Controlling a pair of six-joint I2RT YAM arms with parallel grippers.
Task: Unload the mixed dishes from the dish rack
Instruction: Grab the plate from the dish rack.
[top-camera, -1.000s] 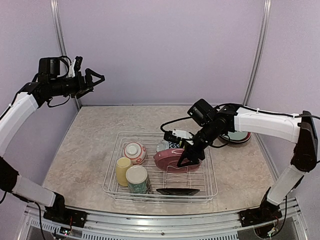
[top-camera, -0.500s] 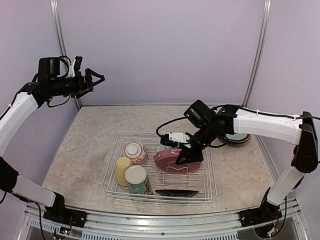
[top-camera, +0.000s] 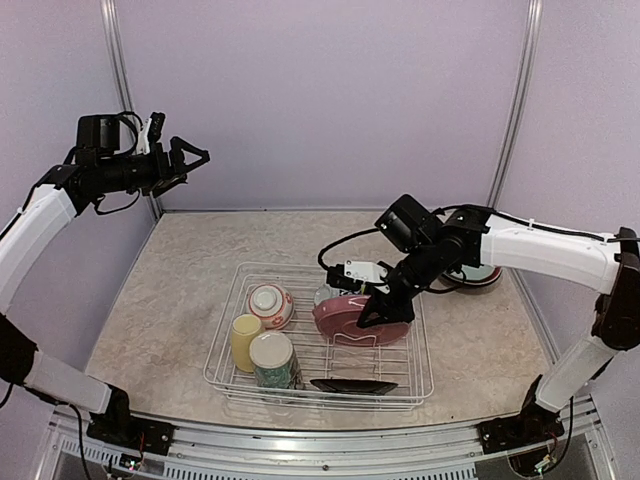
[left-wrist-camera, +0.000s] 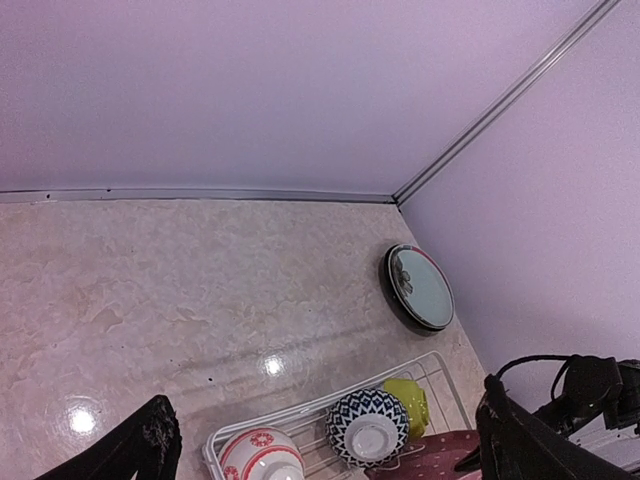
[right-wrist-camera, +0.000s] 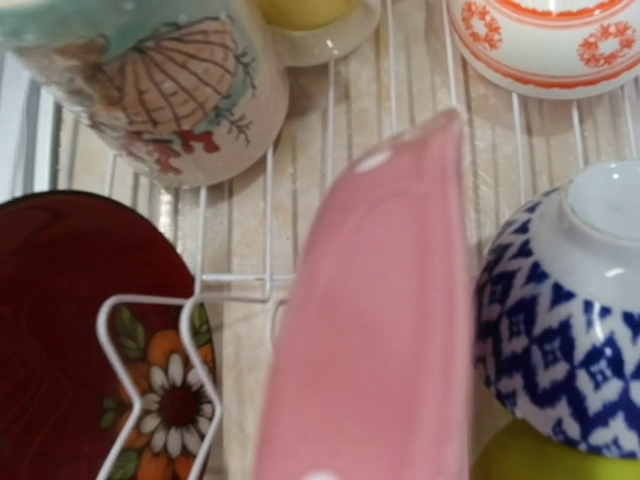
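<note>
The dish rack (top-camera: 238, 270) holds a red-patterned bowl (top-camera: 268, 303), a pale yellow mug (top-camera: 245, 340), a tall floral cup (top-camera: 275, 360), a blue-and-white bowl (top-camera: 325, 293) and a dark plate (top-camera: 352, 384) lying at its front. My right gripper (top-camera: 372, 310) is shut on the right rim of the pink plate (top-camera: 345, 320), which stands on edge in the rack. In the right wrist view that plate (right-wrist-camera: 370, 330) fills the middle and hides the fingers. My left gripper (top-camera: 190, 160) hangs open, high at the left and far from the rack.
A teal plate on a black one (top-camera: 478, 274) lies on the table right of the rack. The left wrist view shows it (left-wrist-camera: 418, 287) beyond the lime-green bowl (left-wrist-camera: 408, 400) and blue-and-white bowl (left-wrist-camera: 367, 427). Walls close the back and sides.
My right gripper has closed on the pink plate's rim and shifted slightly right, and the plate has risen a little with it. The left arm has not moved.
</note>
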